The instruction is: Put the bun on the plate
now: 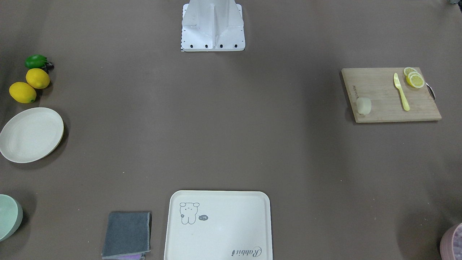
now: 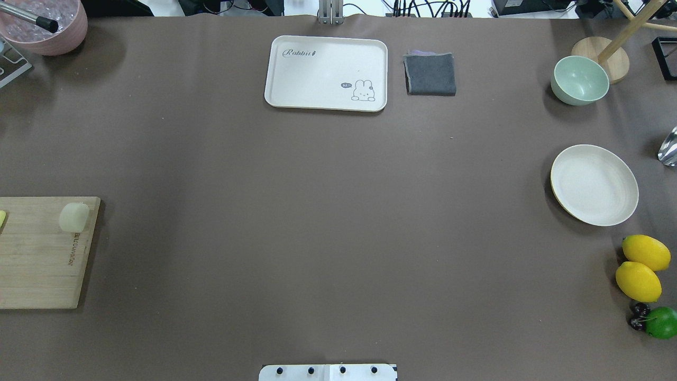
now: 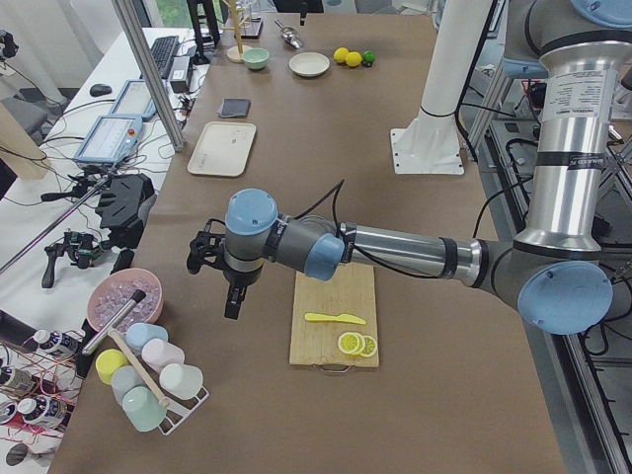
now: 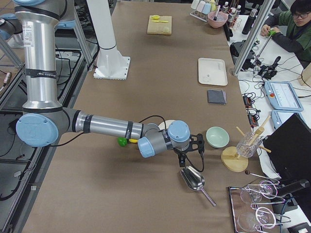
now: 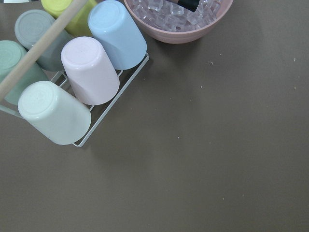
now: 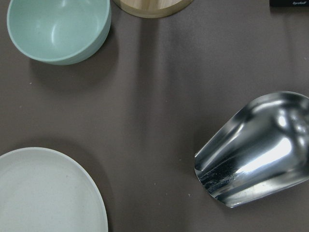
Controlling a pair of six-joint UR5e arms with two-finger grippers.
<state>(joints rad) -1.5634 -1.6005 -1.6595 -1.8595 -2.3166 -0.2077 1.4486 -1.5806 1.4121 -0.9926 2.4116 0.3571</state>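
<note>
The bun (image 1: 364, 105) is a small pale lump lying on the corner of a wooden cutting board (image 1: 382, 90), also visible from overhead (image 2: 74, 217). Far across the table, the round cream plate (image 2: 594, 184) holds nothing (image 1: 31, 134). My left gripper (image 3: 232, 308) hangs over bare table past the board's end, near a cup rack; it shows only in the left side view, and it is open. My right gripper (image 4: 183, 161) hovers beyond the plate (image 6: 48, 193), beside a metal scoop; it is open too.
On the board lie a yellow knife (image 1: 401, 92) and lemon slices (image 1: 415, 79). At the table's far edge are a cream tray (image 2: 326, 73) and grey cloth (image 2: 430, 74). A green bowl (image 2: 579, 80), lemons (image 2: 638, 280), scoop (image 6: 256, 150), cups (image 5: 72, 82) and an ice bowl (image 5: 178, 19) crowd the ends.
</note>
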